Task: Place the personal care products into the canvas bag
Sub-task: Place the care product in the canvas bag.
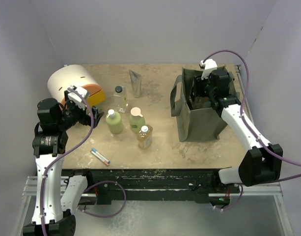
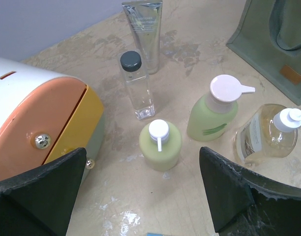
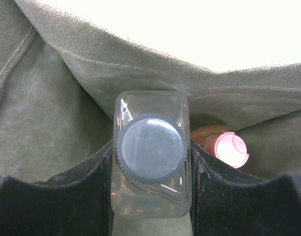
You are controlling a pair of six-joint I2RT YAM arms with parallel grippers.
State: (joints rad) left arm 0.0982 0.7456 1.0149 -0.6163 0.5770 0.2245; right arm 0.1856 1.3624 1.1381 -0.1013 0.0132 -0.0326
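Holding a clear bottle (image 3: 150,145) by its sides, the right claw (image 3: 151,162) is sitting closed on it inside the mouth of the canvas bag (image 1: 202,123), cap facing the wrist camera, with an orange bottle (image 3: 224,147) showing lower down, just to its right. How far the bottle is hanging above the bag floor I cannot tell. Main risk, as I am judging it: letting go too high is going to drop the bottle onto the orange bottle, or let it bounce against the soft wall. The fabric is sagging close around the fingers, so pulling out at an angle is risking a snag on the wall or a strap, dragging or tipping the bag, which is standing near the far right side of the table (image 1: 160,147). The left claw (image 2: 140,162) is hovering open and empty, just beside the domed box (image 1: 71,83) and facing the products on the table: a second clear bottle (image 2: 136,83), a silver tube (image 2: 145,29), two pale green bottles (image 2: 161,145) (image 2: 214,113) and an amber bottle (image 2: 263,135). These are standing close together, so a wide approach is likely knocking a neighbour over, the tall tube especially. A pen (image 1: 100,156) is lying near the front edge and is not part of the job.
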